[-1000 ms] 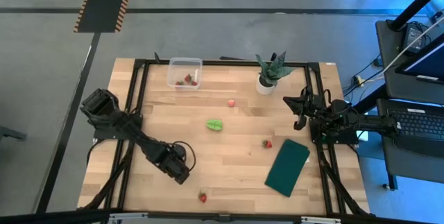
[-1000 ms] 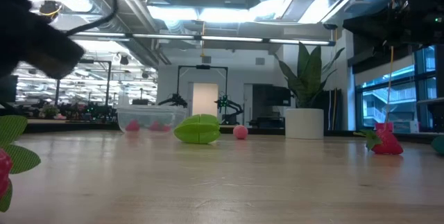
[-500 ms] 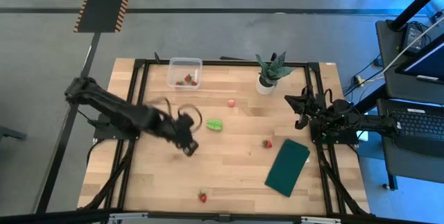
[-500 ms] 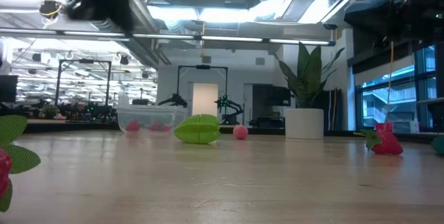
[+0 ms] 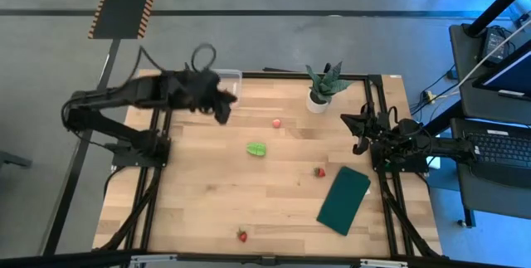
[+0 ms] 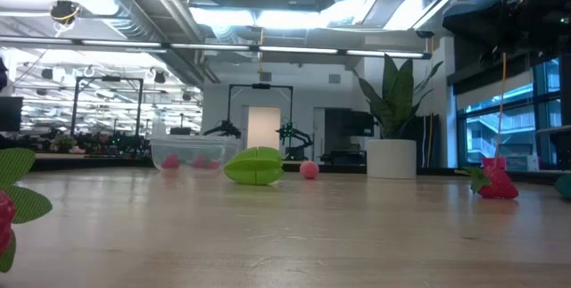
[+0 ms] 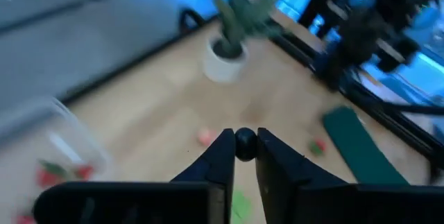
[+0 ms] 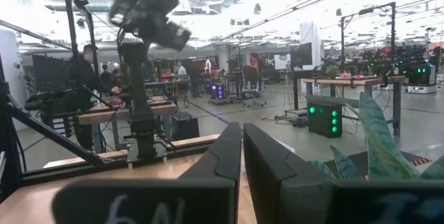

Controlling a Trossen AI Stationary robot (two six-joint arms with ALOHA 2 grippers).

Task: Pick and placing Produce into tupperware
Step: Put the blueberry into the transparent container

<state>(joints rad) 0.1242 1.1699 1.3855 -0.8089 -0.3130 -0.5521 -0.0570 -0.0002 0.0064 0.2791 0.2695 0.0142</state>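
My left gripper (image 5: 222,110) hangs high beside the clear tupperware (image 5: 235,75) at the table's far left, shut on a small dark round piece (image 7: 244,143). The tub holds red strawberries (image 7: 48,175) and is partly hidden by the arm in the high view. Resting on the table are the green lumpy piece (image 5: 256,148), the pink round fruit (image 5: 276,123), one strawberry (image 5: 319,172) and another (image 5: 242,236) near the front edge. My right gripper (image 5: 358,139) waits shut at the table's right side. My left gripper pinches the small dark round piece (image 7: 244,143) between its two fingertips (image 7: 225,151). The fingers slant downward toward the table's right. The piece is lifted clear, well above the table.
A spiky plant in a white pot (image 5: 322,90) stands at the far edge. A flat dark green rectangle (image 5: 343,199) lies at the front right. Black frame rails (image 5: 166,119) run along the table's sides.
My left gripper has risen from low over the table's front left and swung toward the far edge, ending beside the tupperware. It has tipped from pointing steeply down to a shallower slant and has stayed shut. The produce on the table has not moved.
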